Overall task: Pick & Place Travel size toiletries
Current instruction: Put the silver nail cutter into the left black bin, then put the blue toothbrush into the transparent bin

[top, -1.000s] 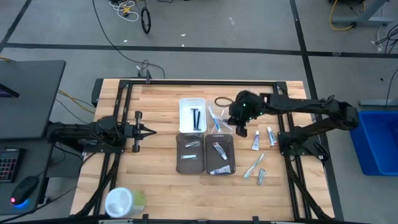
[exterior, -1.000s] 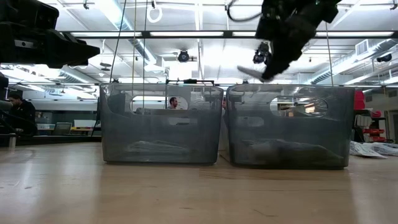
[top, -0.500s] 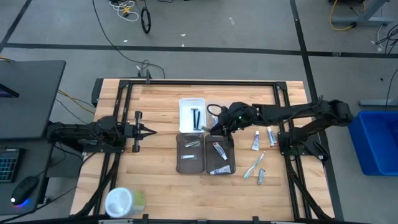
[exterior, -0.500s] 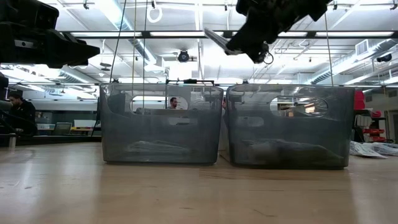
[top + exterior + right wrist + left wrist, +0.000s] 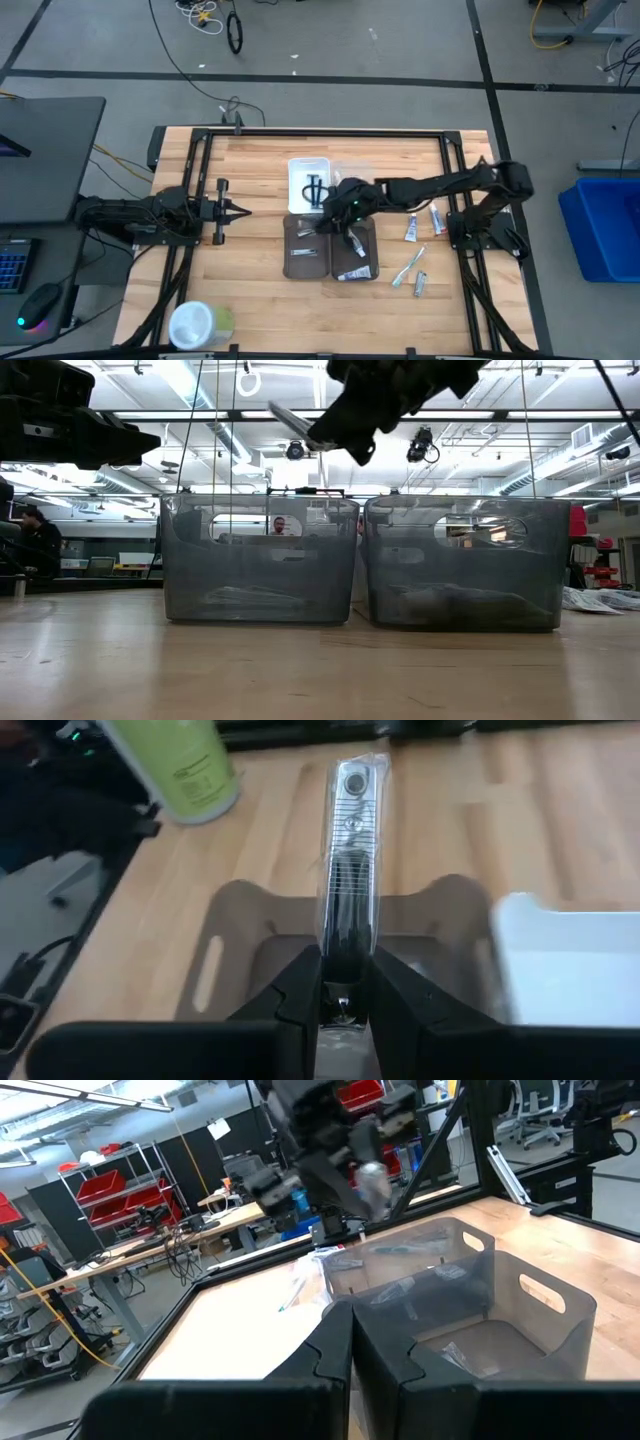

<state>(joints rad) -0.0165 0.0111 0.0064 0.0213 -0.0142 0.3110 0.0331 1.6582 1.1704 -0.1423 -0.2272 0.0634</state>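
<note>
Clear-wrapped nail clipper is pinched in the right gripper point(image 5: 345, 982), fingers closed snug on its end, hanging in the air over the grey trays point(image 5: 330, 247) mid-worktop point(image 5: 260, 160). Left gripper point(image 5: 222, 210) sits off to the left side, fingers shut on nothing.
</note>
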